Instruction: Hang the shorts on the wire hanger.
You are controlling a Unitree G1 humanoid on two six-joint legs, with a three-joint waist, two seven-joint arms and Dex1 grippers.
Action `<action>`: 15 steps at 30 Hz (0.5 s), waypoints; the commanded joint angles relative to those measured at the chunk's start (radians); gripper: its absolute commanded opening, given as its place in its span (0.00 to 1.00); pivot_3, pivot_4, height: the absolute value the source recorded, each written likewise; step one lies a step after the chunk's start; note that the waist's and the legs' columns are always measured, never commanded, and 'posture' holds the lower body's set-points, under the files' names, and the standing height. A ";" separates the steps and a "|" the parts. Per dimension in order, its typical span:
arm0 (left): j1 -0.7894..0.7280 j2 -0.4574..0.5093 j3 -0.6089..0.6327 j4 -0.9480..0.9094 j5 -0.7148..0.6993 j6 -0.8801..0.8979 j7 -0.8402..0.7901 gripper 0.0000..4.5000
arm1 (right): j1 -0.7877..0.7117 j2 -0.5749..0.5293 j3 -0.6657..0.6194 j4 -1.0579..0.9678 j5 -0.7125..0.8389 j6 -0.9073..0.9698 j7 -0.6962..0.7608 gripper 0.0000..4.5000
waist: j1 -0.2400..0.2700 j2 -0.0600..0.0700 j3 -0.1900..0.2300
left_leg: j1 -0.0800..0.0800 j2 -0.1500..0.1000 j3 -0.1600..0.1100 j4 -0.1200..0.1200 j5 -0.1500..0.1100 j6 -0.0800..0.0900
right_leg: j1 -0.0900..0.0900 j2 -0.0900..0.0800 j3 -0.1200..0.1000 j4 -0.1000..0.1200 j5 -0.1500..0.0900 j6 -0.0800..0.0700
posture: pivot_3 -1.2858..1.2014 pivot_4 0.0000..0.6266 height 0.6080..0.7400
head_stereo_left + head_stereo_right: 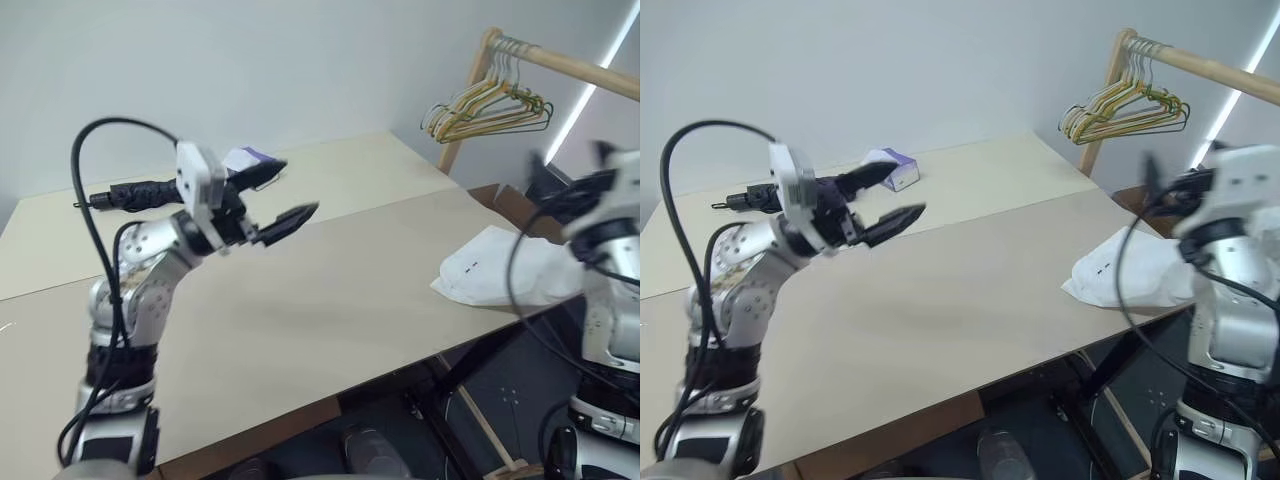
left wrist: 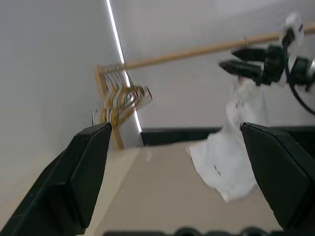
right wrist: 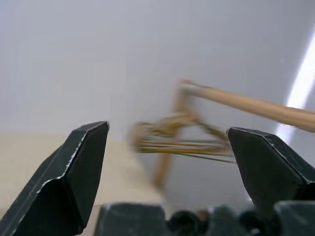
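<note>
The white shorts (image 1: 497, 268) lie crumpled on the table's right corner, partly draped over the edge; they also appear as the shorts (image 2: 224, 164) in the left wrist view. Wire hangers are in view on the rail. My left gripper (image 1: 297, 188) hovers open above the left half of the table, its fingers pointing toward the shorts with nothing between them. My right gripper (image 2: 230, 58) is raised just above and beyond the shorts at the table's right end. It is open and empty, and in its own wrist view the right gripper (image 3: 167, 129) faces the clothes rail.
A wooden rail (image 1: 560, 60) at the back right carries a bunch of yellow and green hangers (image 1: 490, 105). A small purple and white box (image 1: 895, 168) and a black folded umbrella lie at the table's far left. The tan table (image 1: 330, 300) ends near the shorts.
</note>
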 commanded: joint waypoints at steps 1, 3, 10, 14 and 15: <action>0.064 0.054 0.019 -0.075 0.034 -0.017 -0.009 1.00 | -0.064 -0.047 0.130 -0.026 0.094 0.042 0.248 1.00 | 0.016 -0.002 0.001 | -0.001 0.001 0.000 0.000 0.000 0.000 | -0.001 0.000 0.000 0.000 0.000 0.000 | 0.50 0.00 1.00; 0.114 0.082 0.029 -0.106 0.048 -0.018 -0.010 1.00 | -0.099 -0.056 0.182 0.011 0.109 0.055 0.334 1.00 | 0.041 -0.004 0.002 | -0.004 0.001 -0.001 0.000 0.000 0.000 | -0.004 0.000 -0.001 -0.001 0.001 0.002 | 0.52 0.00 1.00; 0.344 0.145 0.111 -0.262 0.052 -0.006 0.027 1.00 | -0.235 -0.014 0.331 0.193 0.082 0.013 0.545 1.00 | 0.157 -0.006 0.003 | -0.008 0.002 0.000 -0.006 0.000 0.000 | -0.008 -0.002 -0.006 -0.008 0.003 0.003 | 0.55 0.00 1.00; 0.385 0.153 0.126 -0.287 0.054 -0.008 0.040 1.00 | -0.234 -0.007 0.340 0.203 0.075 0.008 0.573 1.00 | 0.227 -0.006 0.003 | -0.016 0.002 0.005 -0.006 0.000 0.000 | -0.017 -0.003 -0.006 -0.008 0.004 0.001 | 0.55 0.00 1.00; 0.389 0.154 0.129 -0.289 0.052 -0.007 0.042 1.00 | -0.227 -0.006 0.341 0.197 0.073 0.006 0.574 1.00 | 0.241 -0.006 0.003 | -0.019 0.002 0.007 -0.006 0.000 0.000 | -0.020 -0.003 -0.007 -0.008 0.007 -0.003 | 0.55 0.00 1.00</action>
